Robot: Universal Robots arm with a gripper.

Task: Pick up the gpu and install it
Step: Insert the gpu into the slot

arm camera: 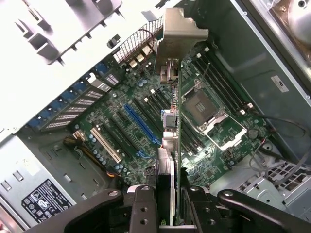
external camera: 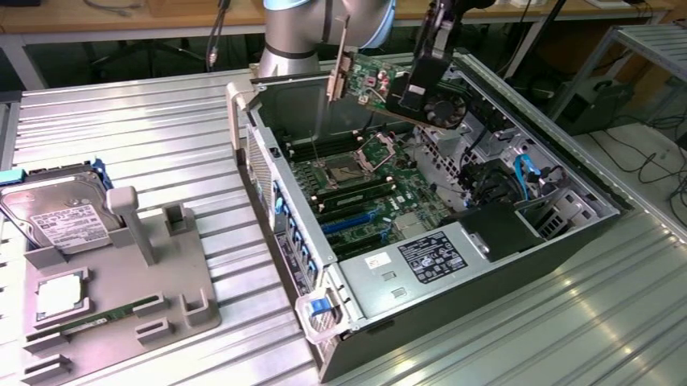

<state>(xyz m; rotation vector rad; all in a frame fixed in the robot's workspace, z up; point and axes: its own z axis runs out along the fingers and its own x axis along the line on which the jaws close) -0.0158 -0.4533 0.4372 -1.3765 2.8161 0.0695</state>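
The gpu [external camera: 378, 83] hangs tilted above the far end of the open computer case [external camera: 290, 265], its silver bracket [external camera: 340, 63] toward the exterior view's left and its black fan block [external camera: 438, 104] toward the right. My gripper [external camera: 421, 74] is shut on the gpu. In the wrist view the gpu [arm camera: 177, 145] shows edge-on between my black fingers [arm camera: 144, 209], with the bracket [arm camera: 180, 29] at its far end. Below it lies the motherboard [arm camera: 116, 121] with a blue slot [arm camera: 142, 125] and the open CPU socket [arm camera: 203, 109].
A grey fixture [external camera: 118, 281] at the exterior view's left carries a silver hard drive [external camera: 63, 219], a CPU [external camera: 59, 293] and a RAM stick [external camera: 99, 318]. Inside the case sit the power supply [external camera: 429, 257], blue cables [external camera: 526, 173] and a black shroud [external camera: 503, 229].
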